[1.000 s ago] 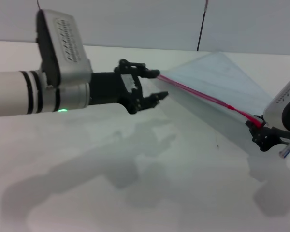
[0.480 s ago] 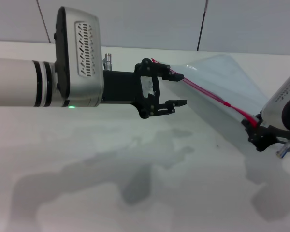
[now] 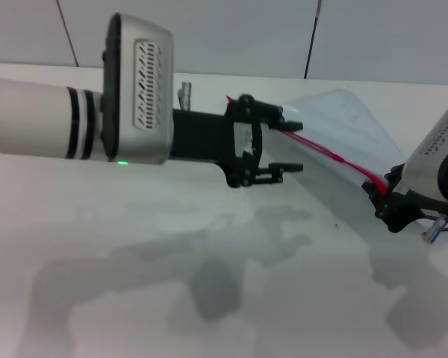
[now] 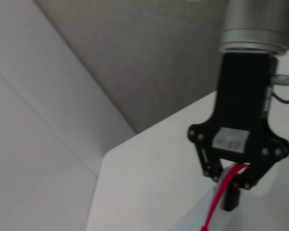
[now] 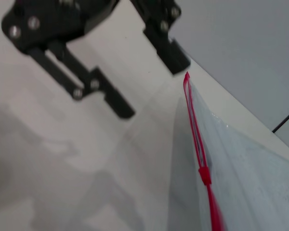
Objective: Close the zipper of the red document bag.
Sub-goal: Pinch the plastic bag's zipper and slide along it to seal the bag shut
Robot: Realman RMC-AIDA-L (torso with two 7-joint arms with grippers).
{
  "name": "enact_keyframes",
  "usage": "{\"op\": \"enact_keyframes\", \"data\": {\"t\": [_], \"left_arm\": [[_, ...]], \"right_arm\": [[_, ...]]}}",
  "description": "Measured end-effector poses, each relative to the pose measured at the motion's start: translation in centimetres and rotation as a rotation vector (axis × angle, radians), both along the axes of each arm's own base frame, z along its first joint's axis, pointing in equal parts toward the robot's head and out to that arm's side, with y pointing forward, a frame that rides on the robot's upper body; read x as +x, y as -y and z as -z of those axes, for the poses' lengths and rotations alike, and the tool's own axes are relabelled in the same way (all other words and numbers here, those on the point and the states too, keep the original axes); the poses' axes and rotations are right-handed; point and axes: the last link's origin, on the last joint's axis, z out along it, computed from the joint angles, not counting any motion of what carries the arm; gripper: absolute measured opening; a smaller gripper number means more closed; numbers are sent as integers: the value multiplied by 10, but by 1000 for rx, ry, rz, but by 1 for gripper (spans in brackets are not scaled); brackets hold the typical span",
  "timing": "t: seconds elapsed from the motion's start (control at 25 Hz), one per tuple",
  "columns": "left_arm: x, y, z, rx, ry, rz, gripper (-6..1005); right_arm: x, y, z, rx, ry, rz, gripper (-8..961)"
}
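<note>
Item: red document bag, a flat pouch of translucent pale blue-grey plastic, lifted off the white worktop toward the far right corner and tilted, one long edge trimmed in red. Faint markings show through the plastic in the right wrist view.

Item: zipper, a thin bright red strip along that long edge, stretched in a straight slanting line between the two grippers. In the right wrist view the strip reads as two parted red lines from the free tip down to a small red slider; past the slider it runs as one line.

Item: left gripper, black, on a white and silver arm reaching in from the worktop's left edge. Fingers spread wide, the upper one in front of the near end of the zipper, pinching nothing. The right wrist view shows the zipper's tip just beside the upper finger; contact cannot be told.

Item: right gripper, black, near the worktop's right edge, its jaws pressed together on the zipper's other end, as the left wrist view shows.

Surroundings: grey panelled wall behind the worktop; arm shadows on the near surface. The left arm's silver wrist housing hides the part of the worktop behind it.
</note>
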Motion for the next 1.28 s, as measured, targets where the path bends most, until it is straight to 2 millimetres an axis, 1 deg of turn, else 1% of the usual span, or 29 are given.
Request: {"op": "enact_keyframes", "data": {"t": [0.12,0.36,0.68,1.0,1.28], "left_arm": [[-1,1,7,-28,-7,3,516],[4,5,14,-64,-1,18,511],[6,2,14,-54,-7,26,501],[-5,-3,11,-22,-30,14,490],[0,-1,14,-28,-6,36,481]], "right_arm": [[-1,1,-1,-3,3,-4,49],[-5,2,-3,-5,5,-17,49],[-9,5,-5,-12,10,-24,50],[-12,6,-6,-11,7,-33,50],[-13,11,-8,-49,-20,-43,50]]}}
